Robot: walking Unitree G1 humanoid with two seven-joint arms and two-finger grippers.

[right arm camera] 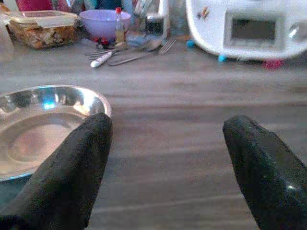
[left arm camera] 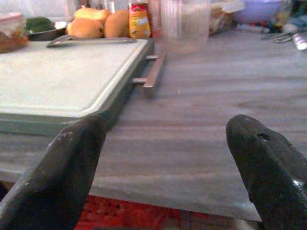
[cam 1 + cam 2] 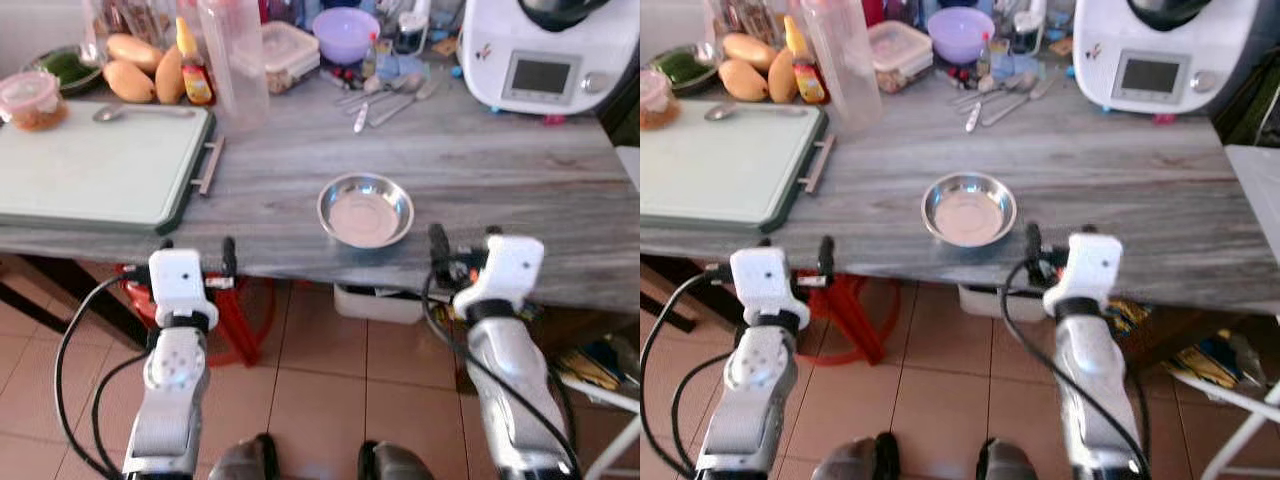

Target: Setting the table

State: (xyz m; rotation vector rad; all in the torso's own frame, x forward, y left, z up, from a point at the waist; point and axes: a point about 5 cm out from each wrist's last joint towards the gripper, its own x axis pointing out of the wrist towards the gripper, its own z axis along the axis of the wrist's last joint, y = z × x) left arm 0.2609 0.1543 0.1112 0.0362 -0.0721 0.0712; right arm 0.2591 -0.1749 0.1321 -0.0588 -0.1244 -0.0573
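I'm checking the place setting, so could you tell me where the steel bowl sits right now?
In the left eye view the steel bowl sits near the table's front edge, just ahead and left of the right gripper, right of the cutting board.

Bright, even daylight — soft overall blur, with glare on the steel bowl (image 3: 365, 210).

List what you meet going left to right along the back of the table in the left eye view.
Lidded food tub → mangoes → sauce bottle → clear plastic jug → lidded container → purple bowl → loose cutlery → white kitchen machine.
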